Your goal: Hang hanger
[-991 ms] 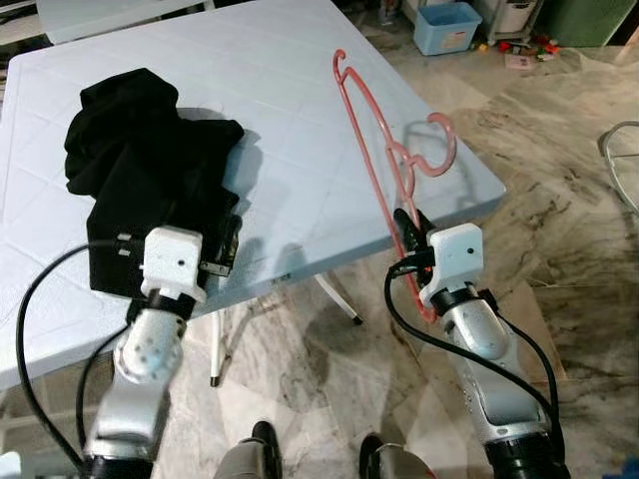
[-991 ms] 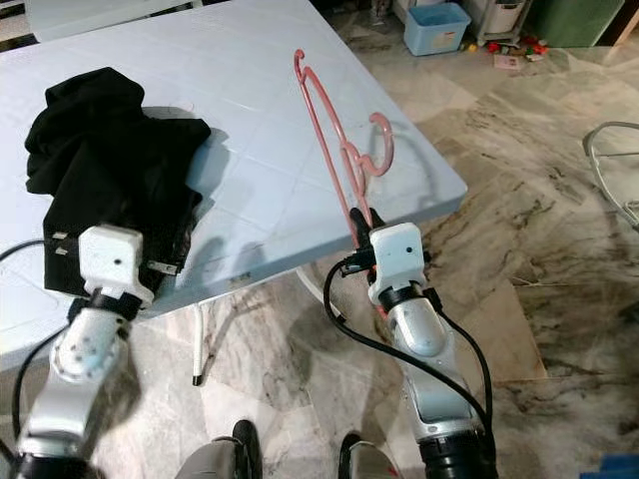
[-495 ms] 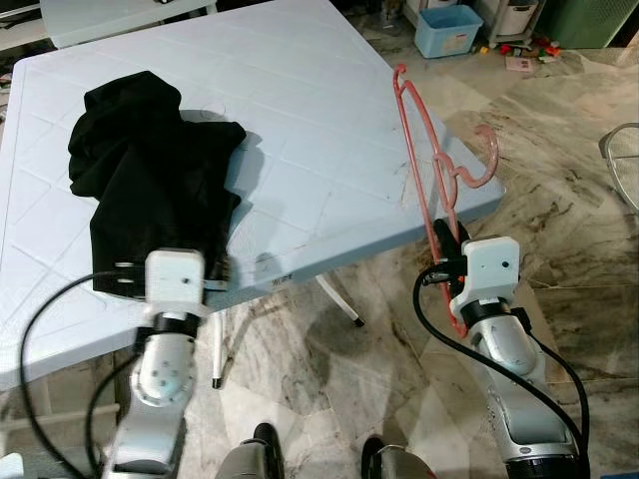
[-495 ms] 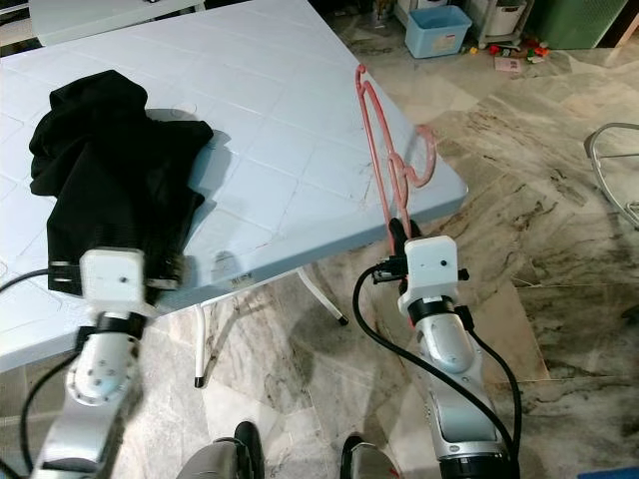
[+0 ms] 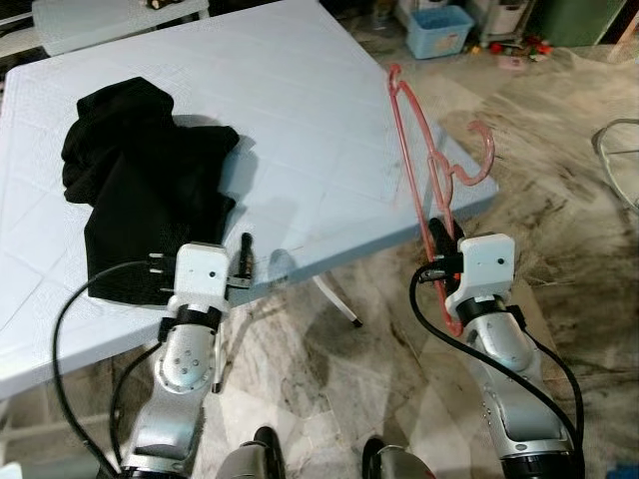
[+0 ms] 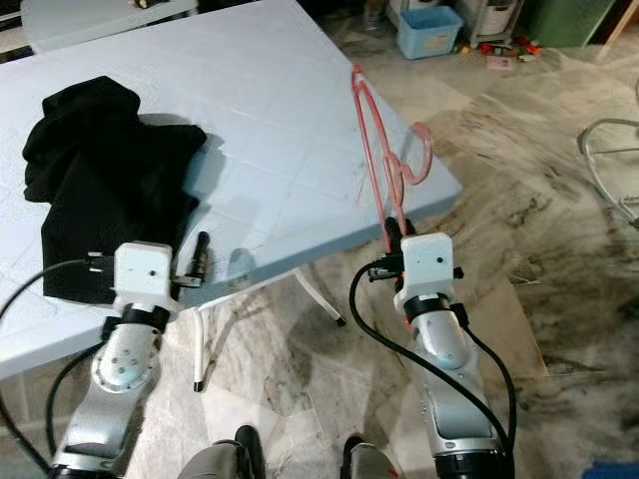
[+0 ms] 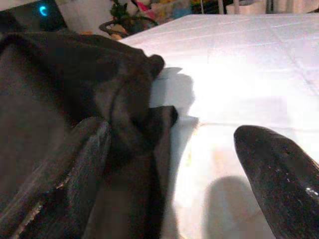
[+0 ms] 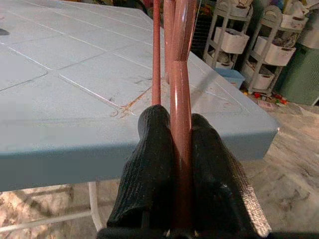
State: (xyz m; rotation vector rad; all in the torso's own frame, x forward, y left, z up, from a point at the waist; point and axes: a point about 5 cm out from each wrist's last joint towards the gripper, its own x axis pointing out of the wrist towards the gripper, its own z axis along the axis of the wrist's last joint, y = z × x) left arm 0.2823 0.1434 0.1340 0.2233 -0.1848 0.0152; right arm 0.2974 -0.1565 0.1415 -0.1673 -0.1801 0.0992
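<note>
Right gripper [image 8: 182, 149] is clenched on the pink hanger [image 5: 424, 170], both fingers pressed against the bar, as the right wrist view shows. It holds the hanger by its lower end, off the table's near right corner. From the gripper the hanger runs up toward 11 o'clock over the light blue table [image 5: 300, 110], with its hook [image 5: 477, 155] curling out toward 1 o'clock past the table edge. The hanger appears lifted rather than lying flat, though contact with the tabletop cannot be ruled out.

Left gripper [image 7: 184, 169] is released, fingers spread apart with nothing between them. It sits at the near table edge, just beside the black garment [image 5: 140, 200], which lies in a heap on the left part of the table. In the left wrist view one finger [image 7: 75, 169] is against or over the cloth and the other is over bare table.

Progress, as a judgement: pick-up done, hanger secured in the right gripper. The hanging itself is not done; no rail, rod or hook to hang it on can be made out. What is left: carry the hanger to a hanging spot, catch the hook over it, let go.

Background: marble floor [image 5: 559, 230] and a blue bin [image 5: 445, 28] at 12 o'clock from the right gripper, far behind the table.
</note>
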